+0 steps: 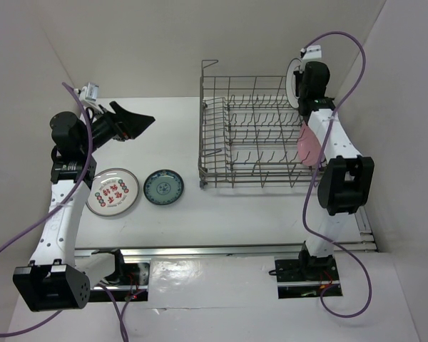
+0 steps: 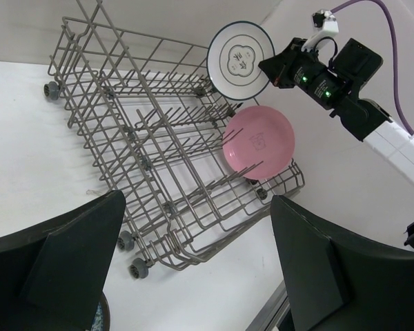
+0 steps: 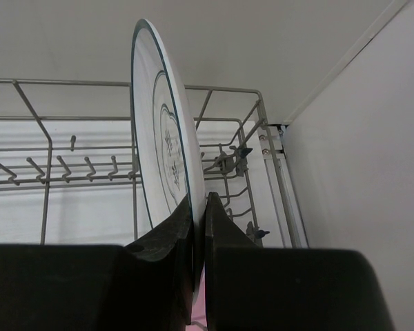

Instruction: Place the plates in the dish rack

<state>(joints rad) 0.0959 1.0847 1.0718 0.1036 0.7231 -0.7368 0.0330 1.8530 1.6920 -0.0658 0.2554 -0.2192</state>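
Your right gripper [image 3: 199, 207] is clamped on the rim of the round white plate with dark rim and centre motif [image 2: 240, 58], holding it on edge above the far right corner of the grey wire dish rack [image 1: 253, 132] — the plain pink round plate [image 2: 259, 141] stands among the tines just below. Your left gripper [image 1: 132, 121] hangs left of the rack, fingers spread wide and empty — the red-patterned white plate [image 1: 113, 192] and smaller teal-green plate [image 1: 163, 187] lie flat on the white table [image 1: 235, 221] near it.
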